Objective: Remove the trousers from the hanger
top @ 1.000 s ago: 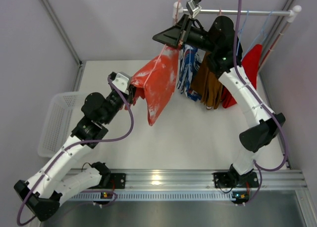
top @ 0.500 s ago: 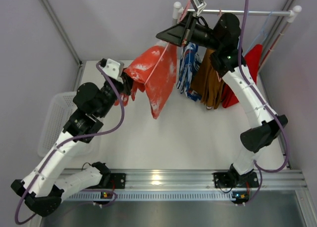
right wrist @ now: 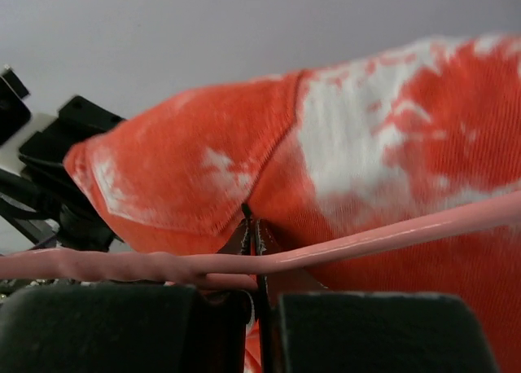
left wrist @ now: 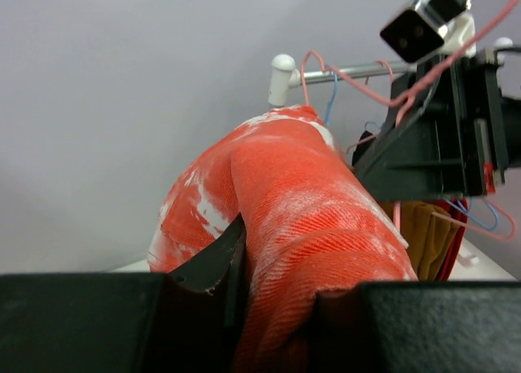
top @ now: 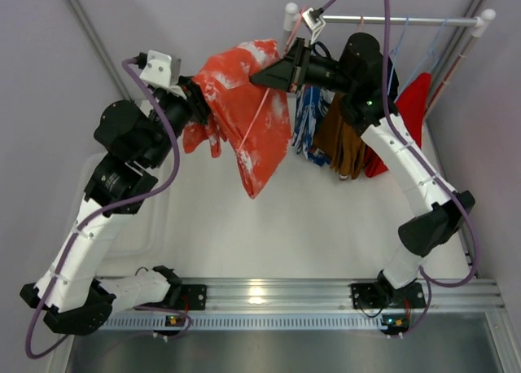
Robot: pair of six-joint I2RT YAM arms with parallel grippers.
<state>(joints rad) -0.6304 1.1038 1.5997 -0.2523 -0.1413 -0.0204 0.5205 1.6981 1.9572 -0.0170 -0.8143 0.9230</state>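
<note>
The white table (top: 326,226) spreads below, and at its far right the clothes rail (top: 407,19) carries a blue-and-white garment (top: 308,120), brown trousers (top: 342,141) and a plain red piece (top: 413,96).

The trousers (top: 240,96) are lifted clear of the table, bunched between my two arms just left of the rail's end post. One leg hangs to a point towards the table and the waist end is gathered up high. They read as light, limp cotton twill. The cloth folds wherever it is pulled, has no stiffness to push against, and looks grippy rather than slick. I expect it to drag along the wire rather than slide off freely.

The pink hanger (right wrist: 391,234) is thin wire, springy and easily bent or twisted. It runs across the cloth, and the overhead view shows one line of it slanting over the fabric.

My left gripper (top: 198,106) is narrowly parted, clamped on a thick fold of the trousers near an upper edge. My right gripper (top: 262,76) is pinched fully together, and the wire crosses right at its fingertips, so I judge it is holding the hanger.

A bunched hem or waistband is the best hold on the trousers, since a single layer could slip. On the hanger, near the neck, where the wire flexes least.
</note>
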